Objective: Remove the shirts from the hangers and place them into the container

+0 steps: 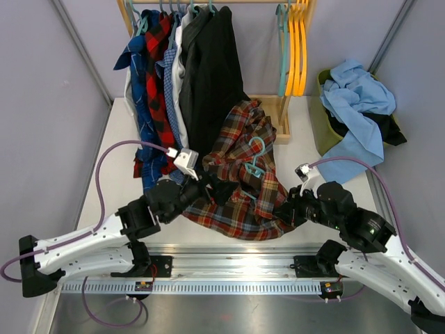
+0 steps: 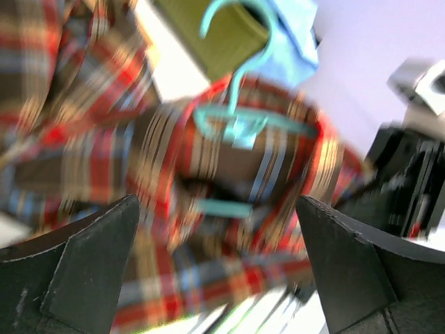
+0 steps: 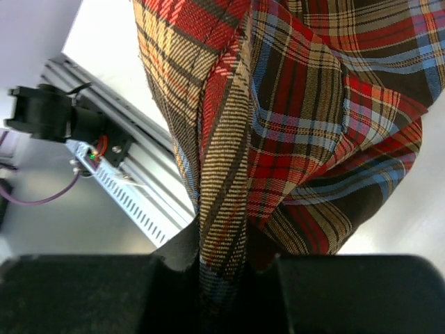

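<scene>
shirt: brown-red plaid soft cloth shirt [image 1: 233,205] crumpled on the white table [image 1: 122,182], thin teal plastic hanger [image 1: 255,162] at its collar
left gripper [image 2: 219,233]: fingers wide, holding nothing, facing shirt
right gripper [image 3: 222,278]: fingers narrow, pinching shirt fold
container: olive-green plastic bin [image 1: 321,120] far right, well apart from shirt

Pale lavender-grey walls [image 1: 49,90] enclose a white table [image 1: 295,149] on three sides, with slim grey metal struts [image 1: 83,52] slanting up at the back corners. A light wooden clothes rack [image 1: 284,125] stands at the table's far edge. A ribbed aluminium rail [image 1: 229,261] runs along the near edge, above a brushed steel surface [image 1: 229,313]. Soft, even light leaves only faint shadows.
</scene>
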{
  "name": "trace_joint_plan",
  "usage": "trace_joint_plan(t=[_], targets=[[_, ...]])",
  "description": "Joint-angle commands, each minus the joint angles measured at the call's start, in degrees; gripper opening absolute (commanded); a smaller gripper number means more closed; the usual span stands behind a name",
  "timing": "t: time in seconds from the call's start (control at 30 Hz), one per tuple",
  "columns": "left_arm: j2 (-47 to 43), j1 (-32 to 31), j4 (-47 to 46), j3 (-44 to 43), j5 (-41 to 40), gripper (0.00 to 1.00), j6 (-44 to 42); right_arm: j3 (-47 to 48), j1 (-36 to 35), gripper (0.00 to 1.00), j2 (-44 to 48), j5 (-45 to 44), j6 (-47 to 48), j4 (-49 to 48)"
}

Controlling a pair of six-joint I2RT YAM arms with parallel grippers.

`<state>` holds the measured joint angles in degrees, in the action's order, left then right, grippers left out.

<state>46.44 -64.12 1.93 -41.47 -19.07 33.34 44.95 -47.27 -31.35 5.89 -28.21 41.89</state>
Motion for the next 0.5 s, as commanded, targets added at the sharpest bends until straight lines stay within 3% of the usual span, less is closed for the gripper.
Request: trace_joint_plan(t=[0.0, 0.2, 0.47], targets=[[5.40, 0.92, -10.54, -5.88, -0.46, 0.99, -3.28, 0.84, -0.99, 0.00, 1.38, 6.41, -1.85, -4.80], [17.27, 7.69, -13.98, -11.25, 12.73, 0.87, -0.74, 1.37, -1.34, 0.00, 1.47, 7.03, -1.76, -4.10], [26.07, 8.48, -12.21, -19.61, 18.72, 0.87, -4.43, 0.58, -1.69, 0.00, 0.68, 7.29, -1.85, -4.62]])
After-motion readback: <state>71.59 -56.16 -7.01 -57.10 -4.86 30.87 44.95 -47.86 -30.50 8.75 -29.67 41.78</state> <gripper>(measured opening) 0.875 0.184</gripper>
